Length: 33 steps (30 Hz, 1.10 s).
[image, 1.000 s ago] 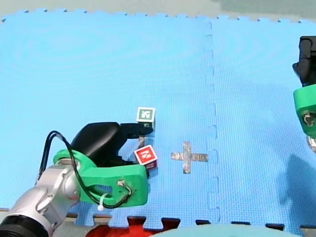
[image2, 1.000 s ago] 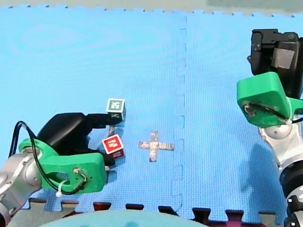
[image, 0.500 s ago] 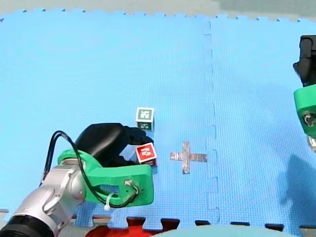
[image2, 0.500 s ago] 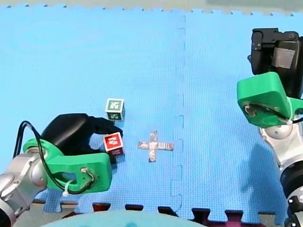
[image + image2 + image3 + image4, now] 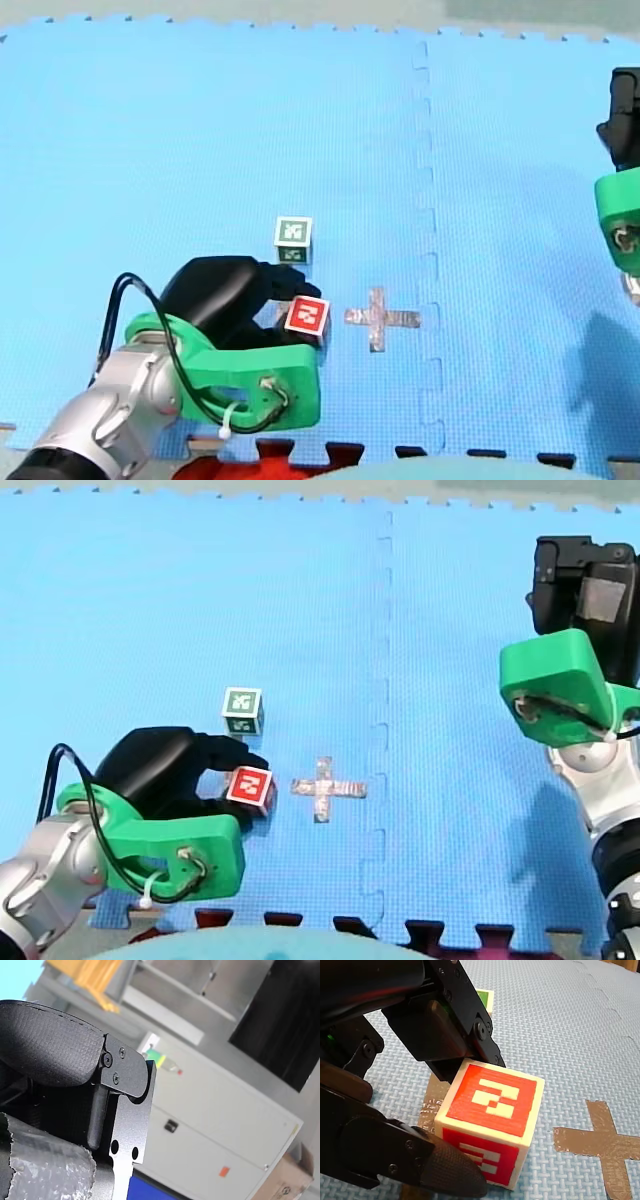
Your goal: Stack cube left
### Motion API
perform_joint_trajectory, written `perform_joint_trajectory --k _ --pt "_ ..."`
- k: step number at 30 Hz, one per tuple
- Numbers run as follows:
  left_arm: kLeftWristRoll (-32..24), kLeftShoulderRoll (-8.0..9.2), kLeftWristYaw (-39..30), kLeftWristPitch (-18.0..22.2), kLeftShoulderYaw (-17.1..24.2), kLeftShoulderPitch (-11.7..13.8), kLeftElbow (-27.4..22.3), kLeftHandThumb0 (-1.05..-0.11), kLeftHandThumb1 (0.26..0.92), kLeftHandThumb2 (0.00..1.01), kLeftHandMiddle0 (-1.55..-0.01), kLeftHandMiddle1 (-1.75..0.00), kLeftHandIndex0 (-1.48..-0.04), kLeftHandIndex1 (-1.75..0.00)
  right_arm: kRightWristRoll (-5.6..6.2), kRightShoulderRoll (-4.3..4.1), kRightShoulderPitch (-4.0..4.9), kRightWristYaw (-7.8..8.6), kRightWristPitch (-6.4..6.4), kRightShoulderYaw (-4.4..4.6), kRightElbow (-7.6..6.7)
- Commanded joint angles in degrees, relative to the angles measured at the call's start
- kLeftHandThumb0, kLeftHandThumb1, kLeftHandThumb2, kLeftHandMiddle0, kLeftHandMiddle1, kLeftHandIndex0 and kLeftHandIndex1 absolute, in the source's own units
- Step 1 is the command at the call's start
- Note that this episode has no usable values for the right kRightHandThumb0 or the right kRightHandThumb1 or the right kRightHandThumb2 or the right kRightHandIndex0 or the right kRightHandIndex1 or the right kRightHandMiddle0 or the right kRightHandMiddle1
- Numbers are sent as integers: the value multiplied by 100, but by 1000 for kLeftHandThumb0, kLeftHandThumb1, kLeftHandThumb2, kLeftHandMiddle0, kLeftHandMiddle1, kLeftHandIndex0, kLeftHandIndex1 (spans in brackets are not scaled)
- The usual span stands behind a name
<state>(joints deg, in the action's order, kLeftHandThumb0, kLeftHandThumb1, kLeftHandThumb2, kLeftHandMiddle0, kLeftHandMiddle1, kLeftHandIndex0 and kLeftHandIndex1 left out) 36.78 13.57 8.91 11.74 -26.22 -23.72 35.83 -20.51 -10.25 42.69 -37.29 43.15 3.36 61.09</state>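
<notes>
A red cube [image 5: 309, 316] with white markings is held tilted between the fingers of my left hand [image 5: 288, 312], low over the blue mat near its front edge. In the second wrist view the red cube [image 5: 490, 1115] sits between black fingertips [image 5: 445, 1170]; whether it touches the mat I cannot tell. A green cube [image 5: 292, 239] stands on the mat just behind the hand, apart from it. My right hand [image 5: 580, 590] is raised at the far right, holding nothing.
A silver tape cross [image 5: 378, 318] is stuck to the mat just right of the red cube. A seam [image 5: 430, 200] between foam mat tiles runs front to back. The mat's front edge [image 5: 420, 450] passes under my left forearm.
My left hand has shut on the red cube, shifting it slightly right and tilting it. The hand has drawn away from the green cube. The right arm has not moved.
</notes>
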Motion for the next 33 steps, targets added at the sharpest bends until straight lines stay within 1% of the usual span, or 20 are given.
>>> perform_joint_trajectory --k 1,4,7,8,11,13,15,17,19,24,27,33 --pt "33 11 -42 -48 -18 43 -36 -460 832 7 -835 -1746 -1266 -74 11 -9 -4 -3 -34 -9 -20" --pt "29 -11 -66 -105 -13 34 -116 -462 833 6 -831 -1746 -1261 -68 -4 0 -4 -24 -51 1 -2" --pt "19 -6 -15 -25 7 7 -220 -463 833 5 -827 -1746 -1259 -64 -18 15 -5 -50 -64 12 15" --pt "17 14 -9 21 18 14 -322 -464 833 5 -826 -1746 -1259 -63 -21 20 -6 -58 -65 15 18" --pt "16 104 -228 -29 71 86 -1021 -466 830 3 -824 -1746 -1269 -65 -19 22 -6 -66 -53 18 41" --pt "-14 134 -625 -374 137 204 -1737 -468 822 1 -840 -1746 -1281 -65 -16 24 -9 -67 -44 18 65" --pt "-69 102 -1223 -985 193 288 -2412 -469 813 0 -862 -1746 -1290 -63 -19 35 -24 -78 -34 22 78" --pt "-72 57 -1591 -1419 220 308 -2767 -470 809 0 -873 -1746 -1294 -62 -20 45 -39 -87 -26 26 91" --pt "-52 31 -1706 -1587 230 313 -2889 -470 804 0 -885 -1746 -1296 -59 -15 51 -49 -86 -12 24 110" --pt "30 -3 -1691 -1695 215 322 -2917 -472 794 0 -913 -1746 -1299 -50 36 91 -58 -44 -4 1 136" --pt "86 -31 -1760 -1819 172 279 -2944 -463 791 0 -918 -1746 -1301 -47 75 113 -54 -3 -5 -17 150" --pt "180 -111 -1833 -2008 80 224 -2919 -461 787 0 -944 -1746 -1307 -40 126 126 -24 63 22 -34 219"
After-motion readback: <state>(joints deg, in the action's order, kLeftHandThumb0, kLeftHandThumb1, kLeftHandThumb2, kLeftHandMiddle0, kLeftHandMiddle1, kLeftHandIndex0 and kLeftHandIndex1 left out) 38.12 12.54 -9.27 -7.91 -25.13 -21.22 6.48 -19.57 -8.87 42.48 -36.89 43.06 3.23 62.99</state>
